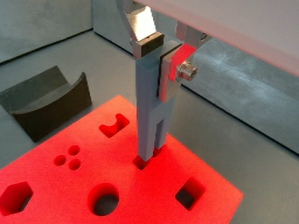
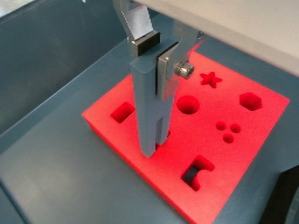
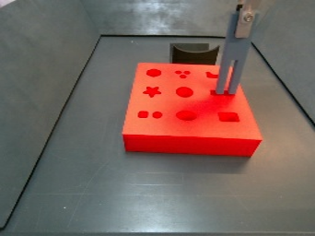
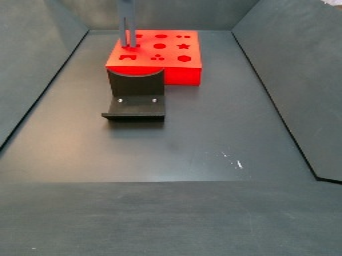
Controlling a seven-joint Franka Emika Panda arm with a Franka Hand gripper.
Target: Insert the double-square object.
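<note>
The double-square object point(image 1: 152, 105) is a long grey-blue bar, held upright. My gripper point(image 1: 162, 52) is shut on its upper end, one finger point(image 1: 142, 31) on each side. The bar's forked lower end is at the top of a cutout near one edge of the red block point(image 1: 70, 188). The same shows in the other wrist view, with the gripper point(image 2: 158, 54), the bar point(image 2: 149, 109) and the block point(image 2: 251, 131). In both side views the bar point(image 3: 229, 66) point(image 4: 128, 30) stands upright on the red block point(image 3: 185, 124) point(image 4: 167, 68), with the gripper point(image 3: 242, 18) at its top.
A dark grey arch-shaped block point(image 4: 136, 102) lies on the floor beside the red block; it also shows in a wrist view point(image 1: 47, 101) and in a side view point(image 3: 191, 51). The red block has several other shaped cutouts. Grey walls point(image 3: 50, 120) enclose the floor.
</note>
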